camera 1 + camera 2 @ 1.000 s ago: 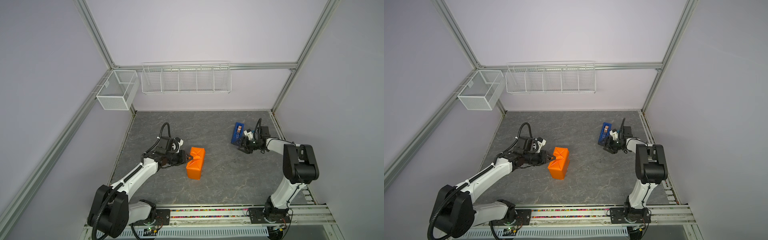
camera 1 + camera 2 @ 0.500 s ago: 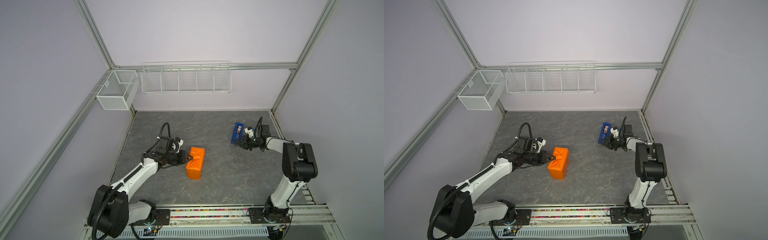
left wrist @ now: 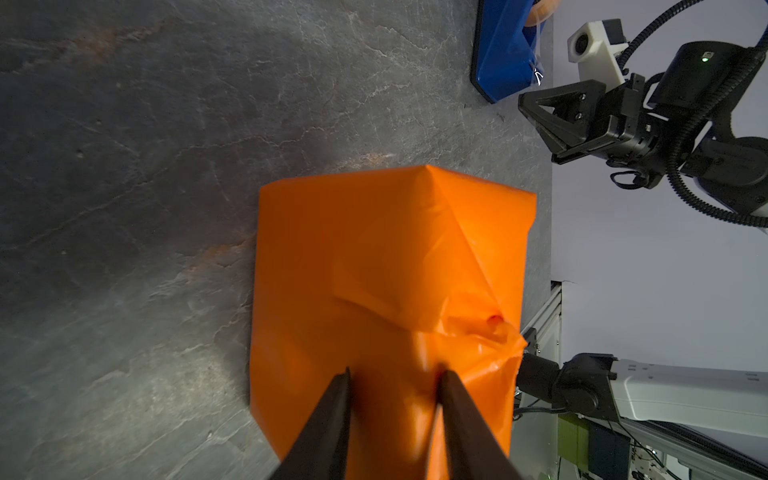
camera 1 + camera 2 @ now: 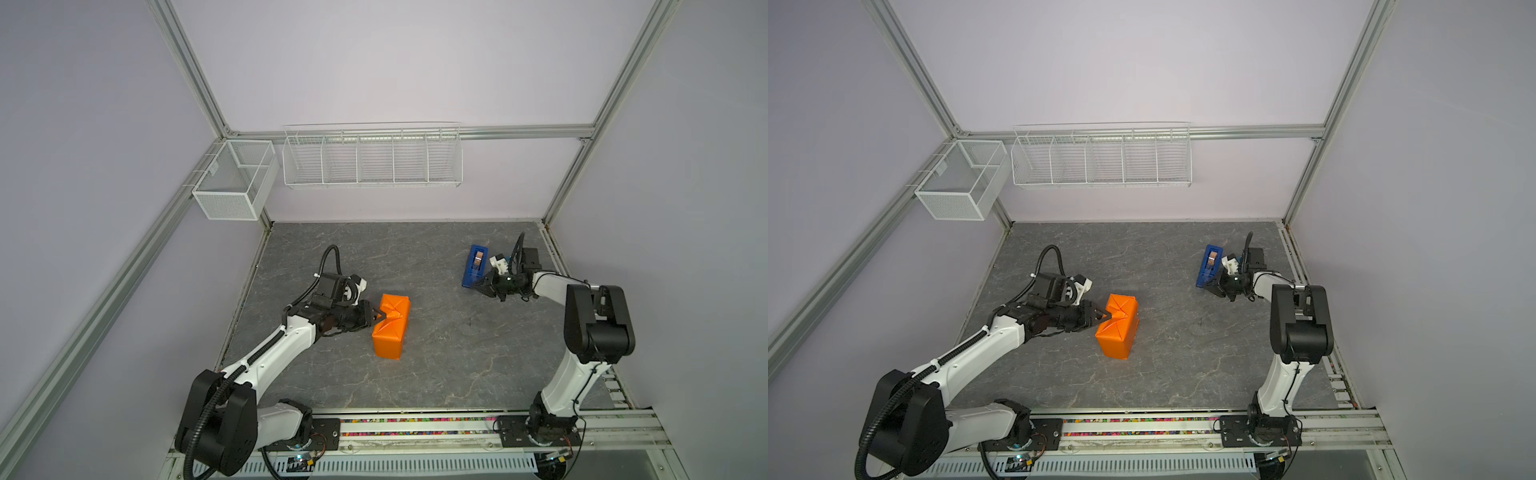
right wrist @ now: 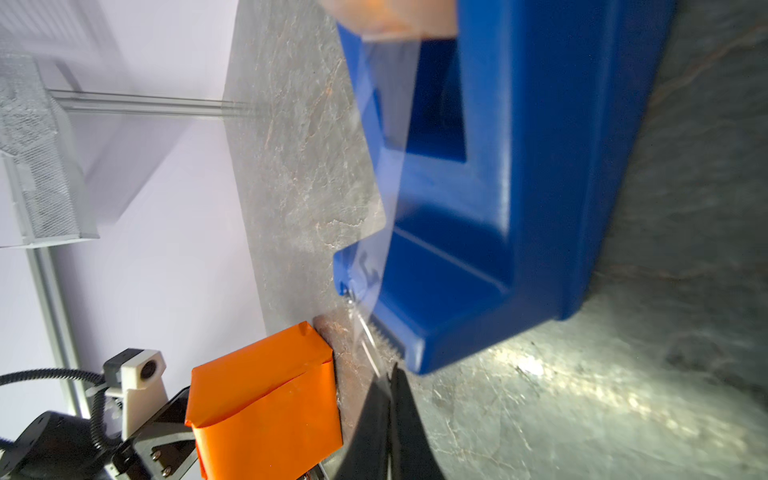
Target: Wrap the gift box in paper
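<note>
The gift box is hidden inside the orange paper (image 4: 390,328) (image 4: 1119,328), which is folded round it as a standing block at the middle of the table. My left gripper (image 4: 379,316) (image 3: 395,374) is at its upper end flaps, jaws closed part-way on a fold of the paper (image 3: 374,257). My right gripper (image 4: 478,284) (image 5: 390,370) is at the cutter end of the blue tape dispenser (image 4: 475,266) (image 5: 519,166). Its jaws are shut on the free end of the clear tape strip (image 5: 365,336).
A white wire rack (image 4: 372,156) hangs on the back wall and a mesh basket (image 4: 232,183) sits at the back left corner. The grey stone-patterned table (image 4: 436,353) ends at a rail along its front edge.
The right gripper has closed at the dispenser's cutter end, onto the tape. The left gripper and the wrapped block have not moved.
</note>
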You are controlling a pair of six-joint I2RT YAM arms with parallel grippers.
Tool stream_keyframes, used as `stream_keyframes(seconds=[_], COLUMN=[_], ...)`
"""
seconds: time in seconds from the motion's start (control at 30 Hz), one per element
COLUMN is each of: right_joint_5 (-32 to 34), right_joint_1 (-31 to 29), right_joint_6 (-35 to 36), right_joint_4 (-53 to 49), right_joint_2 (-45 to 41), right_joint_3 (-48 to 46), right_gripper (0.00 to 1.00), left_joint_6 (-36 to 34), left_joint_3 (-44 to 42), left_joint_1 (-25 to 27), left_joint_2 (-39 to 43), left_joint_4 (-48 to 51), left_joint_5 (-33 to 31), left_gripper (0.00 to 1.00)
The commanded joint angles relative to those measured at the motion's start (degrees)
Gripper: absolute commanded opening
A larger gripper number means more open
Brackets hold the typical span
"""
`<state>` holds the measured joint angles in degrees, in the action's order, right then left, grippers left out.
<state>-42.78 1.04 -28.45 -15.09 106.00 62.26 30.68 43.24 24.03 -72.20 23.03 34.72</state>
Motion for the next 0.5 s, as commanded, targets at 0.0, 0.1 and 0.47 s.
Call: stream_keyframes(seconds=[0.0, 0.1, 0.47], right_joint_5=[8.0, 13.9, 9.8], right_joint_1=[-0.7, -0.7, -2.0], right_joint_6=[5.0, 7.5, 9.1], right_joint_4=[-13.1, -19.2, -15.8], right_joint_2=[1.4, 2.4, -2.4], right_joint_3=[2.6, 4.2, 3.5], right_gripper=[0.07, 0.07, 0.07], left_joint_6=[-1.9, -1.8, -1.8], left_joint_3=[-2.2, -2.4, -2.5], left_joint_1=[1.0, 1.0, 1.1], left_joint_2=[-1.5, -1.6, -1.7], left_joint_4=[8.9, 8.8, 8.4], left_joint_5=[-2.3, -2.3, -2.1], left_gripper=[0.36, 0.36, 0.36])
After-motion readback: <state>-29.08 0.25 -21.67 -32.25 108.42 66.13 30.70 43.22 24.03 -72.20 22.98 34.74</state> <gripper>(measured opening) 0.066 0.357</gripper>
